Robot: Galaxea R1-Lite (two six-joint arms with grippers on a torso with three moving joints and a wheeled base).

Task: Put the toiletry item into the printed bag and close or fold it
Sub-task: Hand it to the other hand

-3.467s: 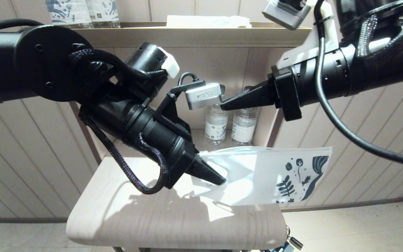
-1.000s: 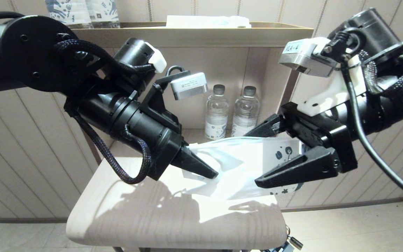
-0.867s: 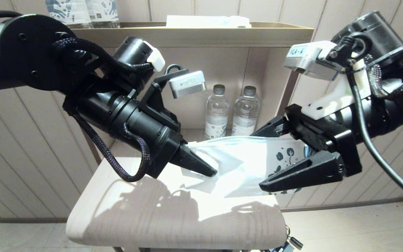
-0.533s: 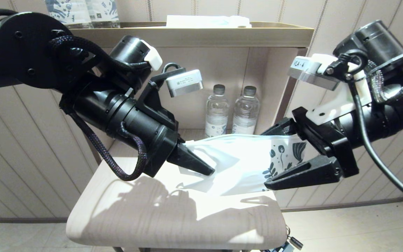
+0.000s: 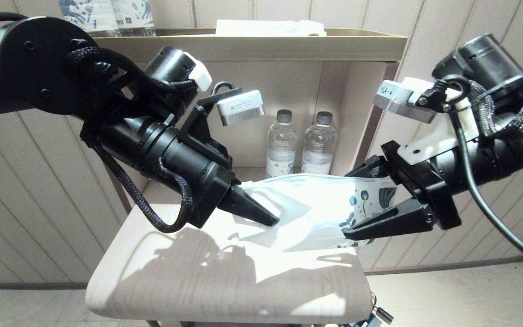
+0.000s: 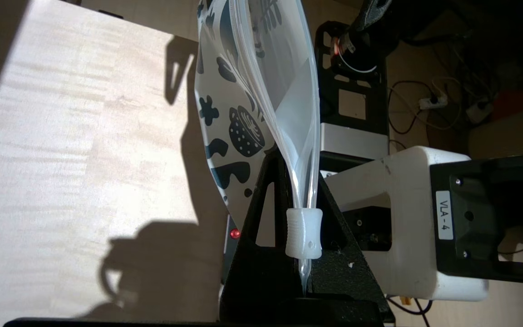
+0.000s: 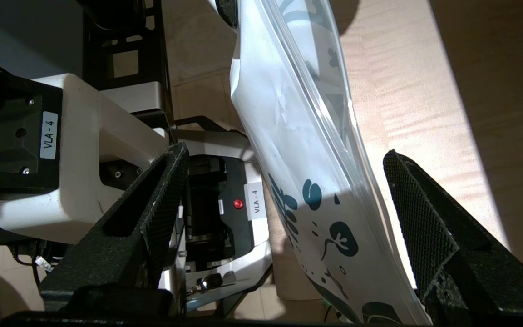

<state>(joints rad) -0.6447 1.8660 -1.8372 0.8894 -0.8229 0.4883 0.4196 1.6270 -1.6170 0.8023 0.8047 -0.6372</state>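
Note:
The printed bag (image 5: 309, 206) hangs flat over the pale wooden table (image 5: 189, 281), its leaf-print end toward my right. My left gripper (image 5: 268, 221) is shut on the bag's plain end, pinching the top strip just behind a small white slider (image 6: 303, 234). In the left wrist view the bag (image 6: 243, 86) runs away from the left gripper (image 6: 298, 181), its mouth slightly parted. My right gripper (image 5: 347, 204) stands open astride the printed end, one finger on each side. In the right wrist view the bag (image 7: 302, 113) passes between the fingers of the right gripper (image 7: 284, 154). The toiletry item is hidden.
Two water bottles (image 5: 281, 147) stand in a shelf niche behind the table. The shelf top (image 5: 334, 45) carries a flat pale packet (image 5: 270, 28) and blue-printed bottles (image 5: 107, 16). The table's right edge lies just under the bag's printed end.
My right gripper came down from above the bag to its printed end and now straddles it, its jaws slightly narrower than half a second ago. The left gripper kept its hold and drifted slightly left.

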